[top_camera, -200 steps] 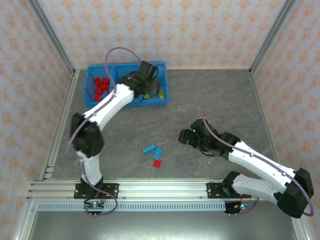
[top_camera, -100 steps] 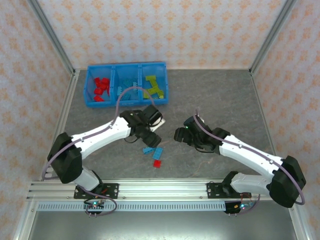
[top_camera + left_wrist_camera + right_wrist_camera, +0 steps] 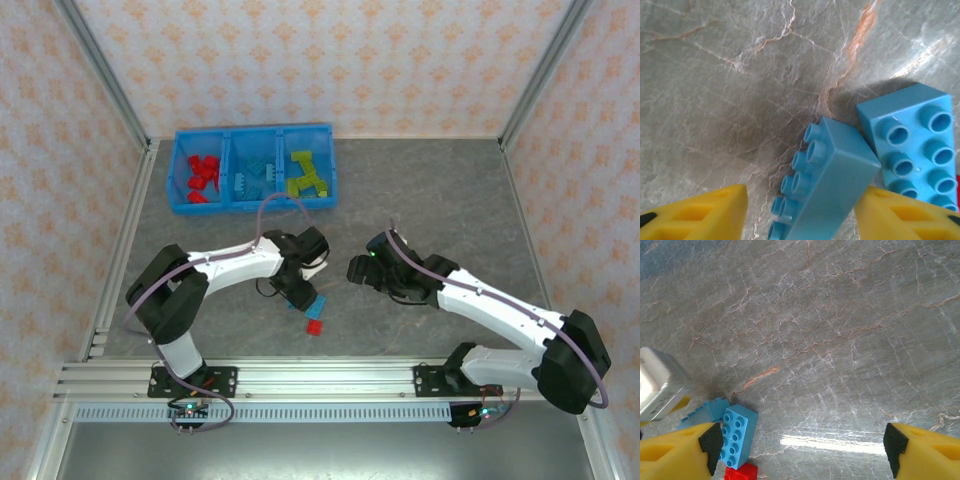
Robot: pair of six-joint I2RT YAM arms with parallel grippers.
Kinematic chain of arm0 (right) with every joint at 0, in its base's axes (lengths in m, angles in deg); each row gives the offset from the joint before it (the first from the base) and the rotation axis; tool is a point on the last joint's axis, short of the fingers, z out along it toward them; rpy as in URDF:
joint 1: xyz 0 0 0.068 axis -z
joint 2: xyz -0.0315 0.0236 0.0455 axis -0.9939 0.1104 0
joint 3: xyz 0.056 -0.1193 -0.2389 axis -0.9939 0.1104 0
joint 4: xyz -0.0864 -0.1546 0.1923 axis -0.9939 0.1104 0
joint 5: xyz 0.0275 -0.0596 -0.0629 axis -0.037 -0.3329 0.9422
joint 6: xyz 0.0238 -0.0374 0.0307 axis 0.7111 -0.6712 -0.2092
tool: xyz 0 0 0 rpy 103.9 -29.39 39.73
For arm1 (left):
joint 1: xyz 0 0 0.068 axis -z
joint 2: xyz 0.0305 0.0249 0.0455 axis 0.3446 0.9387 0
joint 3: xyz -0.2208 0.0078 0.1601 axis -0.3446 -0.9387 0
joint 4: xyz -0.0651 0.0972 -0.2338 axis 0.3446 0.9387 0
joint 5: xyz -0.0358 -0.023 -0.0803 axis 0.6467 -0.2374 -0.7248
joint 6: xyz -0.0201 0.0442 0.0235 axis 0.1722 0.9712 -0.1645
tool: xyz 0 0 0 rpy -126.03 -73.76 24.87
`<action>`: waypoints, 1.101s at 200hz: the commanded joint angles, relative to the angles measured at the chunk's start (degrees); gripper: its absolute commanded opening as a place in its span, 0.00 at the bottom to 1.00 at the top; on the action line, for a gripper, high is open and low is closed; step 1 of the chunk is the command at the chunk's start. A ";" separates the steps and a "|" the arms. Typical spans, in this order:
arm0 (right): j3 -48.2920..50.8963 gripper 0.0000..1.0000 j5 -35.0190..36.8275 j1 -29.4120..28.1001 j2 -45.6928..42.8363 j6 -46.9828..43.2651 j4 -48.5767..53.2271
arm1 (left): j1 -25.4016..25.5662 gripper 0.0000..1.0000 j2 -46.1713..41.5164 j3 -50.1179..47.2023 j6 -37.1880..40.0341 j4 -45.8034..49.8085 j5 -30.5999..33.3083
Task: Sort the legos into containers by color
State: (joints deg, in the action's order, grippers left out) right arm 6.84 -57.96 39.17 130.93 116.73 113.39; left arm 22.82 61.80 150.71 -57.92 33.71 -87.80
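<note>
1. Spreading under everything, the grey marbled table [image 3: 430, 190] is partly covered by both arms toward 6 o'clock.
2. The blue tray [image 3: 255, 207] sits at 11 o'clock. Its 9 o'clock compartment holds red legos [image 3: 203, 172], the middle one light blue legos [image 3: 255, 178], and the 3 o'clock one lime green legos [image 3: 307, 178]. Counts are hard to make out.
3. The left gripper [image 3: 802, 195] straddles a tipped light blue brick [image 3: 835, 180], partly spread. The 4 o'clock finger meets the brick's edge and the 8 o'clock finger stands apart. Both fingers are cut off below.
4. The right gripper [image 3: 800, 445], at 3 o'clock of the loose bricks, gapes wide and holds nothing.
5. A second light blue brick [image 3: 912, 145], studs up, touches the tipped one and is cropped at the frame edge.
6. A red brick [image 3: 316, 327] lies at 6 o'clock of the pair.
</note>
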 commanded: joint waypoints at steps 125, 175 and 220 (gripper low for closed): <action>-0.54 0.86 1.47 -0.33 -2.63 -0.16 1.01 | -15.63 0.12 -14.59 -0.45 -12.07 -8.66 1.41; -1.27 0.86 1.59 -0.33 -3.99 -0.91 1.96 | -28.24 0.12 -8.24 16.80 -10.87 -13.85 9.70; -1.58 0.86 3.24 -0.33 -7.46 -0.38 3.62 | -33.06 0.13 13.78 41.98 -7.85 -10.13 14.14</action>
State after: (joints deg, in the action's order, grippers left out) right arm 6.82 -57.54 39.17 126.65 116.49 114.87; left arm -8.63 65.71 183.14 -67.79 21.44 -77.73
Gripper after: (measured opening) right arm 0.855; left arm 0.257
